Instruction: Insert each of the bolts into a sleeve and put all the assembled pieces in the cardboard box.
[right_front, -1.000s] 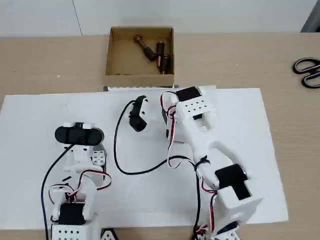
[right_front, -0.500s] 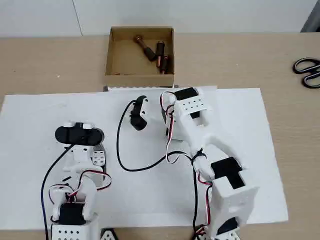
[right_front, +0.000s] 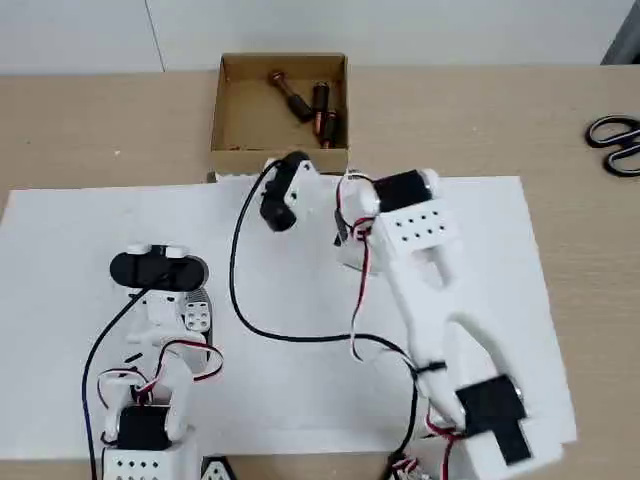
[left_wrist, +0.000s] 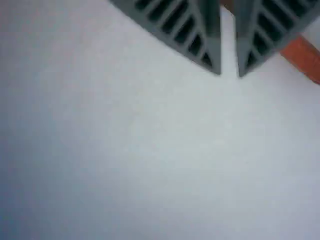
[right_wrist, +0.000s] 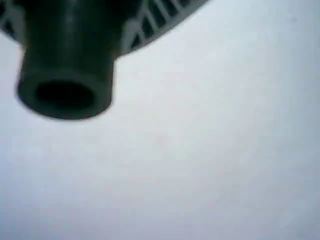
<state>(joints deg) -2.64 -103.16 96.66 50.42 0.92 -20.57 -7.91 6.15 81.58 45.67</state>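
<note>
My right gripper (right_wrist: 80, 20) is shut on a black sleeve (right_wrist: 65, 80), whose hollow end faces the wrist camera above the white sheet. From the high view, the right arm (right_front: 415, 225) stretches from the near right edge to just in front of the cardboard box (right_front: 228, 110). Several assembled pieces (right_front: 318, 110) lie in the box's right half. My left gripper (left_wrist: 230, 72) hangs close over the sheet, its jaws almost together and empty, a copper-coloured bolt (left_wrist: 302, 52) lying behind them. The left arm (right_front: 160, 300) sits folded at the near left.
A large white sheet (right_front: 80, 230) covers the table in front of the box. Black scissors (right_front: 615, 140) lie at the far right on the bare wood. A black cable (right_front: 240, 300) loops across the sheet between the two arms.
The right arm has stretched forward, carrying its wrist slightly closer to the box's front edge. The left arm has not moved.
</note>
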